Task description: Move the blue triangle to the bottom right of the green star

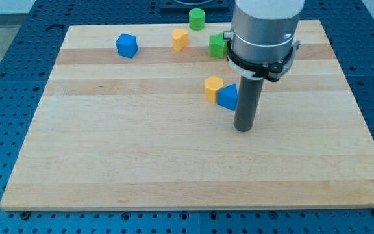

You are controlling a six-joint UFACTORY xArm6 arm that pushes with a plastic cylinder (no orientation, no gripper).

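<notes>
The rod's tip (243, 128) rests on the wooden board (141, 162), holding nothing, just right of the blue triangle (227, 97), not quite touching it. A yellow block (213, 88) presses the triangle's left side. The green star (217, 45) sits toward the view's top, partly hidden behind the arm, well apart from the triangle.

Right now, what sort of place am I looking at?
Probably a robotics lab bench: a wooden board lies on a blue perforated table, with small coloured blocks, and my tip is close to the blue triangle.
</notes>
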